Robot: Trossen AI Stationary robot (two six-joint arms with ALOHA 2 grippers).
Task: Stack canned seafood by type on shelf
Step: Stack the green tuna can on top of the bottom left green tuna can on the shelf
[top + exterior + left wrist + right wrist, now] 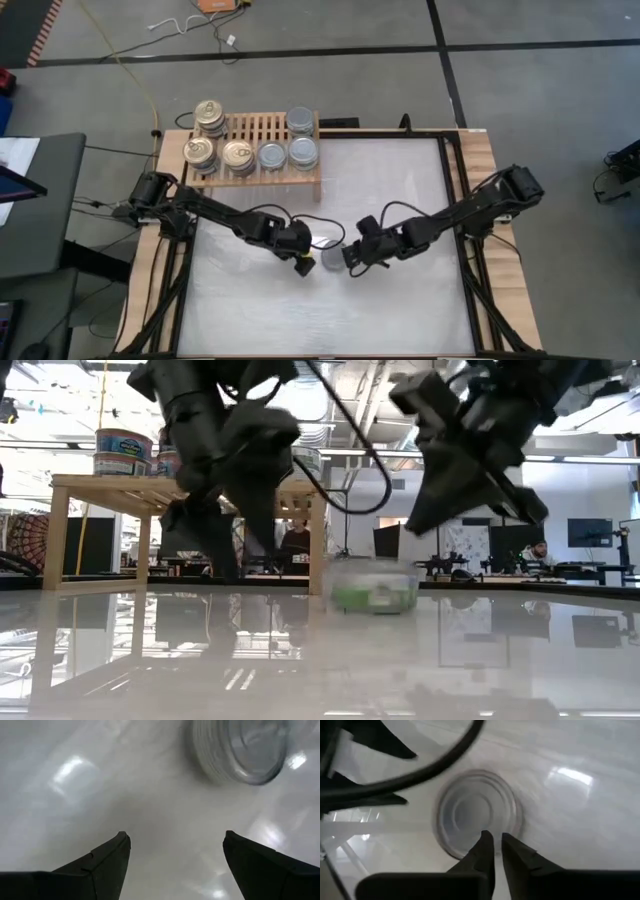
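Observation:
One silver-topped can (331, 259) with a green label (373, 586) stands upright on the white table between my two grippers. My left gripper (303, 265) is open, low over the table just left of it; the can (240, 750) lies ahead of its fingers, apart from them. My right gripper (350, 258) is shut and hangs above the can's right edge (477, 815); in the low view it (420, 520) stands clear of the lid. On the wooden shelf (255, 130) rest gold-topped cans (210, 117) on the left and silver-topped cans (302, 122) on the right, some stacked.
The shelf stands at the table's far left part on short legs (57, 535). Cables (330, 240) run along both arms near the can. White tabletop (400, 180) lies open to the right of the shelf and toward the near edge. Wooden table rims (490, 240) flank the surface.

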